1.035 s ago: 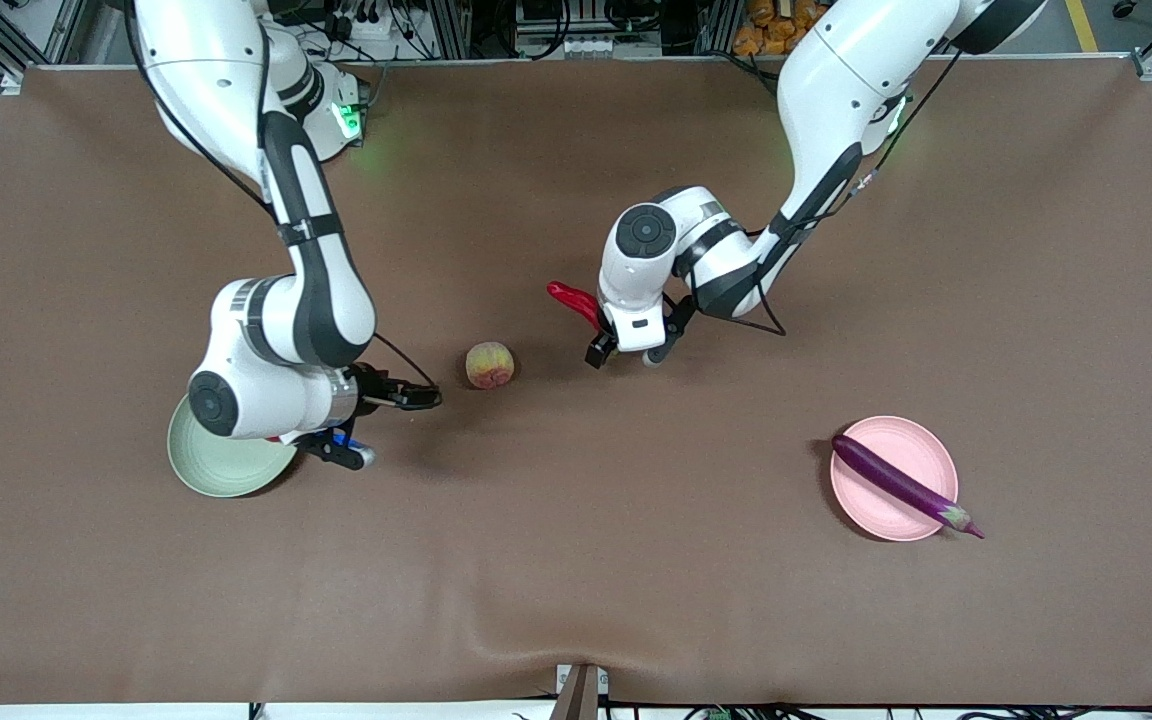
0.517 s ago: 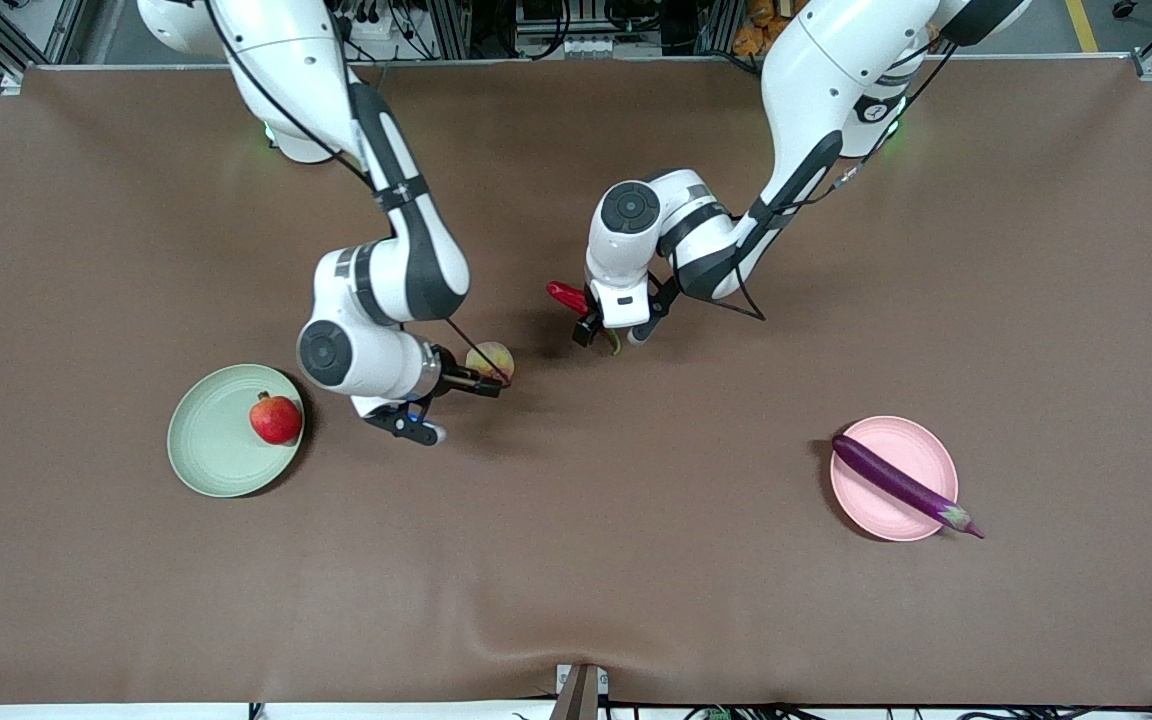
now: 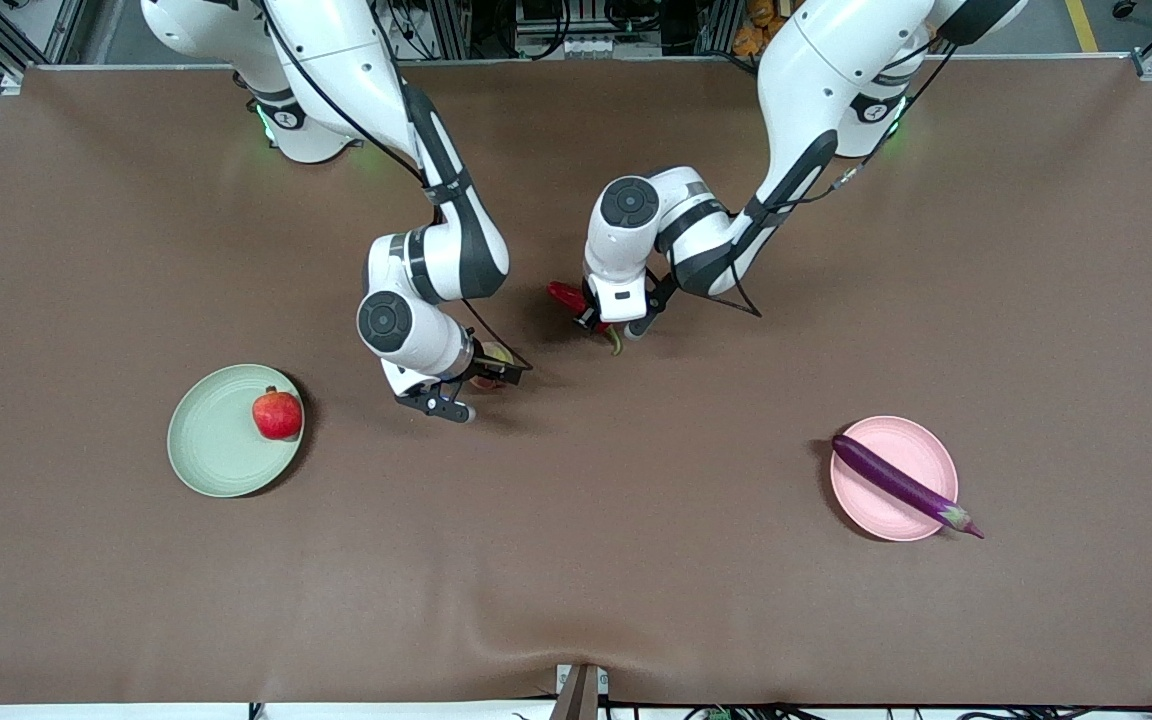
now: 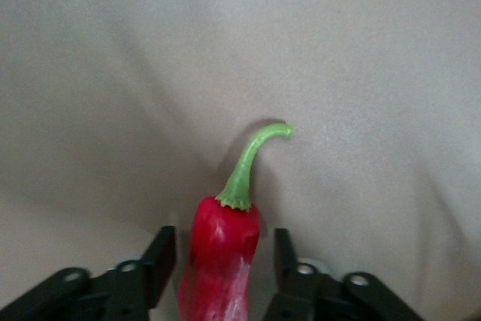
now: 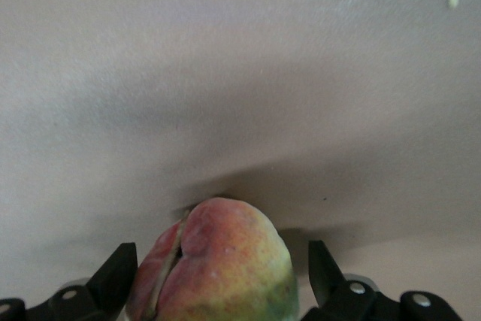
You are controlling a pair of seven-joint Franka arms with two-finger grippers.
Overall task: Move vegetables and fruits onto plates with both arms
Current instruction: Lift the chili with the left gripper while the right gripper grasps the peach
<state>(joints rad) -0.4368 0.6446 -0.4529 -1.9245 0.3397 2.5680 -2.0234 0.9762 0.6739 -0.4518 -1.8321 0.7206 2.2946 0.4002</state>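
Note:
The red chili lies mid-table; my left gripper is open, its fingers either side of it, with small gaps. The pale yellow-pink peach is mostly hidden in the front view; my right gripper is open, its fingers either side of the peach without touching. The red pomegranate sits on the pale green plate toward the right arm's end. The purple eggplant lies across the pale pink plate, its stem end over the rim.
The table cloth is brown. Cables and rack gear stand past the table's edge by the bases.
My right arm left the green plate, where the pomegranate now shows, and swung over to the peach. My left gripper shifted a little along the chili toward the robots' bases.

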